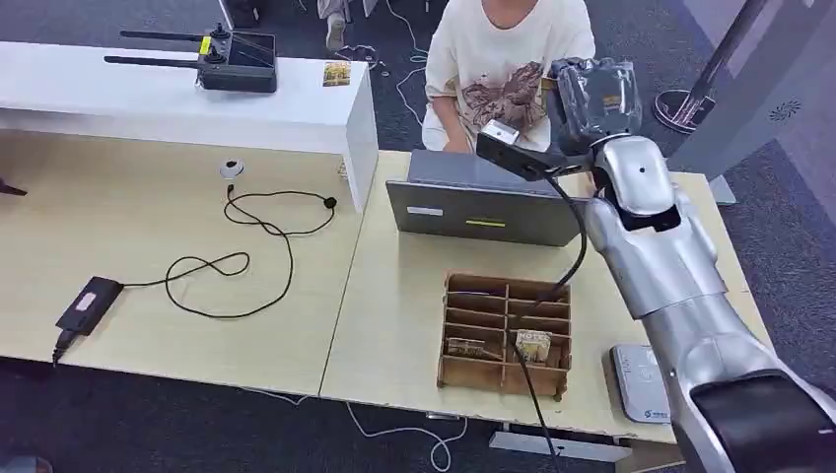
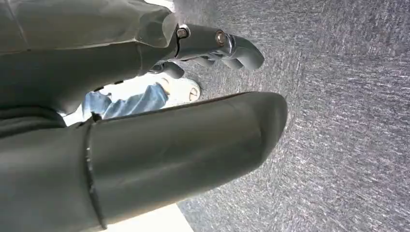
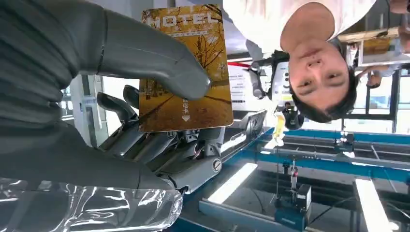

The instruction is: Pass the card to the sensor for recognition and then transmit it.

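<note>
Fingers [image 3: 145, 140] of the right hand [image 3: 121, 96] back the card [image 3: 186, 67] while the thumb presses its face, so it's pinched flat, the printed side turned to the wrist camera. Card sits up in the air, well above the table [image 1: 394, 296], raised toward the person [image 1: 503, 59] seated behind the laptop [image 1: 483, 207].

Judgement: this looks like the hand-over part, card offered out. To do it well, keep the pinch firm but low on the card so a free edge sticks out for the person to take, hold the wrist steady, and loosen the thumb only once the other side has a grip. A drop would likely land on the laptop.

Right arm [image 1: 661, 256] reaches up and forward from the lower right in the head view, its plastic-wrapped hand near the person's chest. The reader [image 1: 641, 384] lies on the table beside the wooden organizer [image 1: 505, 335].

Left hand [image 2: 212, 48] hangs down over the carpet [image 2: 348, 121], its fingers curled, with nothing held.
</note>
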Available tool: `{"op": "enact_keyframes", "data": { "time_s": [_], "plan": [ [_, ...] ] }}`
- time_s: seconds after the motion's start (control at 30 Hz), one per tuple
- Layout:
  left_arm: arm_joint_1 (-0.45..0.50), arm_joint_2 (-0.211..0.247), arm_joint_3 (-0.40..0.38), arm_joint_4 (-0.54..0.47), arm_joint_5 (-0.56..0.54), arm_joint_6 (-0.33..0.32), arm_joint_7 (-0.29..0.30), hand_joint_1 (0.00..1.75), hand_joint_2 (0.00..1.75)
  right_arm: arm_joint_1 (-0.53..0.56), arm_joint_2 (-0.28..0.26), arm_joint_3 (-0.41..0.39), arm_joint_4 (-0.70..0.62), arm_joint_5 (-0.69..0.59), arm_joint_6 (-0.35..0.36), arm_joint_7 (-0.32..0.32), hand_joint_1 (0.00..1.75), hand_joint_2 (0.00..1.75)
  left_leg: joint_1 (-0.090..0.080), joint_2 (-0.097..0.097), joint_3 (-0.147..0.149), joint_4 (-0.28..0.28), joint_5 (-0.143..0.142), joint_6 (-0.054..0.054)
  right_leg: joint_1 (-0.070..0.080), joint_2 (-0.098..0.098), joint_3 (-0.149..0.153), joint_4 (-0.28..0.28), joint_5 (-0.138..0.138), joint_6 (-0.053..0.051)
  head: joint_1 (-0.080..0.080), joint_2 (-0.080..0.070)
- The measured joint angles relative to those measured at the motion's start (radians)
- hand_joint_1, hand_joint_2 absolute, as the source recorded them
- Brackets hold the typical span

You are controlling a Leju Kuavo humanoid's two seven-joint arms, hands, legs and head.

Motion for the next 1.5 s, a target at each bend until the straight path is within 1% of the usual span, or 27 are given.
{"op": "enact_keyframes", "data": {
  "time_s": [0.07, 0.27, 0.33, 0.4, 0.47, 0.6, 0.8, 0.83, 0.87, 0.9, 1.1, 1.17, 1.27, 1.4, 1.5],
  "plan": [
    [0.001, 0.000, -0.001, 0.000, 0.000, 0.000, -0.002, 0.00, 0.00, -0.016, 0.011, 0.005, 0.027, 0.004, 0.011, 0.014, 1.75, 1.75, 0.000, 0.000, 0.000, 0.000, 0.000, 0.000, 0.000, 0.000, 0.000, 0.000, 0.000, 0.000, 0.000, 0.000],
    [0.001, 0.002, -0.010, 0.000, 0.000, 0.003, -0.002, 0.00, 0.00, -0.074, 0.037, 0.014, 0.107, 0.006, 0.064, 0.088, 1.75, 1.75, 0.000, 0.000, 0.000, 0.000, 0.000, 0.000, 0.000, 0.000, 0.000, 0.000, 0.000, 0.000, 0.000, 0.000],
    [0.002, 0.002, -0.013, 0.000, 0.000, 0.003, -0.002, 0.00, 0.00, -0.092, 0.046, 0.014, 0.129, 0.004, 0.068, 0.114, 1.75, 1.75, 0.000, 0.000, 0.000, 0.000, 0.000, 0.000, 0.000, 0.000, 0.000, 0.000, 0.000, 0.000, 0.000, 0.000],
    [0.002, 0.002, -0.016, 0.000, 0.000, 0.003, -0.002, 0.00, 0.00, -0.102, 0.055, 0.007, 0.146, -0.024, 0.065, 0.143, 1.75, 1.75, 0.000, 0.000, 0.000, 0.000, 0.000, 0.000, 0.000, 0.000, 0.000, 0.000, 0.000, 0.000, 0.000, 0.000],
    [0.001, 0.002, -0.016, 0.000, 0.000, 0.003, -0.002, 0.00, 0.00, -0.106, 0.063, 0.001, 0.164, -0.010, 0.067, 0.178, 1.75, 1.75, 0.000, 0.000, 0.000, 0.000, 0.000, 0.000, 0.000, 0.000, 0.000, 0.000, 0.000, 0.000, -0.001, 0.000],
    [0.001, 0.003, -0.017, 0.000, 0.000, -0.002, -0.005, 0.00, 0.00, -0.107, 0.069, 0.000, 0.190, 0.000, 0.079, 0.201, 1.75, 1.75, 0.000, 0.001, 0.000, 0.000, 0.000, 0.000, 0.000, 0.000, 0.000, 0.000, 0.000, 0.000, 0.000, 0.000],
    [0.001, 0.003, -0.019, 0.000, 0.000, -0.004, -0.005, 0.00, 0.00, -0.108, 0.069, 0.000, 0.210, 0.013, 0.091, 0.217, 1.75, 1.75, 0.000, 0.000, 0.000, 0.000, 0.000, 0.000, 0.000, 0.000, 0.000, 0.000, 0.000, 0.000, 0.000, 0.000],
    [0.001, 0.003, -0.019, 0.000, 0.000, -0.005, -0.005, 0.00, 0.00, -0.109, 0.069, 0.000, 0.212, 0.016, 0.094, 0.220, 1.08, 1.75, 0.000, 0.001, 0.000, 0.000, 0.000, 0.000, 0.000, 0.000, 0.000, 0.000, 0.000, 0.000, 0.000, 0.000],
    [0.001, 0.003, -0.019, 0.000, 0.000, -0.005, -0.003, 0.00, 0.00, -0.108, 0.069, 0.000, 0.215, 0.018, 0.096, 0.221, 0.05, 1.75, 0.000, 0.001, 0.000, 0.000, 0.000, 0.000, 0.000, 0.000, 0.000, 0.000, 0.000, 0.000, 0.000, 0.000],
    [0.001, 0.003, -0.020, 0.000, 0.000, -0.006, 0.000, 0.00, 0.00, -0.109, 0.069, 0.000, 0.217, 0.024, 0.098, 0.224, 0.00, 1.75, 0.000, 0.000, 0.000, 0.000, 0.000, 0.000, 0.000, 0.000, 0.000, 0.000, 0.000, 0.000, 0.000, 0.000],
    [0.000, 0.003, -0.020, 0.000, 0.000, -0.009, 0.003, 0.00, 0.00, -0.108, 0.071, 0.000, 0.230, 0.035, 0.121, 0.232, 0.00, 1.75, 0.000, 0.000, 0.000, 0.000, 0.000, 0.000, 0.000, 0.000, 0.000, 0.000, 0.000, 0.000, 0.000, 0.000],
    [0.001, 0.003, -0.020, 0.000, 0.000, -0.009, 0.003, 0.00, 0.00, -0.108, 0.071, -0.001, 0.230, 0.028, 0.116, 0.229, 0.00, 1.75, 0.000, 0.000, 0.000, 0.000, 0.000, 0.000, 0.000, 0.000, 0.000, 0.000, 0.000, 0.000, 0.000, 0.000],
    [0.001, 0.003, -0.020, 0.000, 0.000, -0.008, 0.003, 0.00, 0.00, -0.108, 0.071, -0.017, 0.230, -0.001, 0.097, 0.210, 0.00, 1.75, 0.000, 0.000, 0.000, 0.000, 0.000, 0.000, 0.000, 0.000, 0.000, 0.000, 0.000, 0.000, 0.000, 0.000],
    [0.001, 0.003, -0.020, 0.000, 0.000, -0.007, 0.003, 0.00, 0.00, -0.097, 0.071, -0.086, 0.228, -0.118, 0.023, 0.135, 0.00, 1.75, 0.000, 0.000, 0.000, 0.000, 0.000, 0.000, 0.000, 0.000, 0.000, 0.000, 0.000, 0.000, 0.000, 0.000],
    [0.001, 0.002, -0.020, 0.000, 0.000, -0.007, 0.003, 0.00, 0.00, -0.079, 0.071, -0.133, 0.225, -0.135, -0.024, 0.107, 0.00, 1.75, 0.000, 0.000, 0.000, 0.000, 0.000, 0.000, 0.000, 0.001, 0.000, 0.000, 0.000, 0.000, 0.000, 0.000]
  ]
}}
